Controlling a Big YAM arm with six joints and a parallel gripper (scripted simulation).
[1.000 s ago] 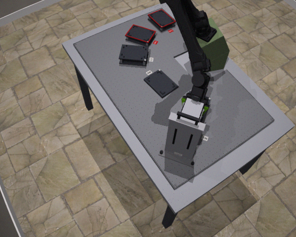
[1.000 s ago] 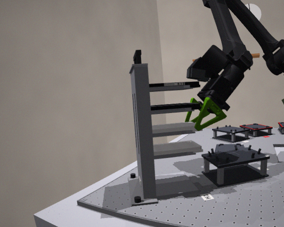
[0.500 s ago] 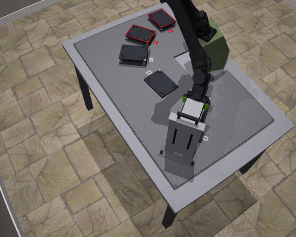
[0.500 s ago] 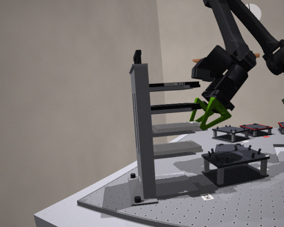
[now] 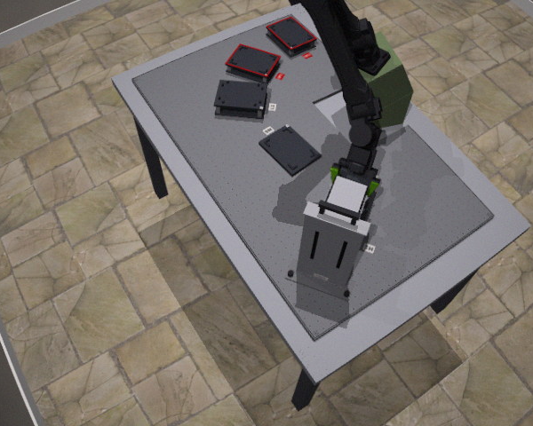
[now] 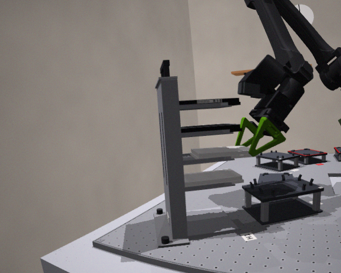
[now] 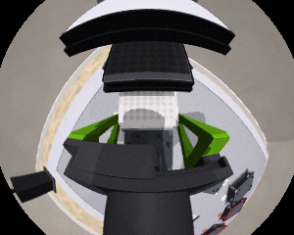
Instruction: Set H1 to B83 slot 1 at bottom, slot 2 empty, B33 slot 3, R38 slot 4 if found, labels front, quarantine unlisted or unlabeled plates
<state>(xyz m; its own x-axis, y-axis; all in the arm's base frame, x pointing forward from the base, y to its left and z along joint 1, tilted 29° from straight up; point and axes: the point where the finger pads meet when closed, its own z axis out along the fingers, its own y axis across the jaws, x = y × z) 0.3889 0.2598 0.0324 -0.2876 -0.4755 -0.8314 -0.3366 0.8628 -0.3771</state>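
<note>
Hotel H1 has plates at all four levels. My gripper is shut on the slot 2 plate, a pale plate. It sticks forward from the tower, with a gap behind it, slightly above its shelf. A pale plate rests in slot 1. A black plate is in slot 3, above the held one. The slot 4 plate has a white top, black sides and a side label too small to read. Front ID labels are not readable.
A dark nest with posts stands near H1. The landing nest L1 and two red-rimmed quarantine nests stand beyond. A flat dark nest lies left of the arm. A green block stands beside the arm.
</note>
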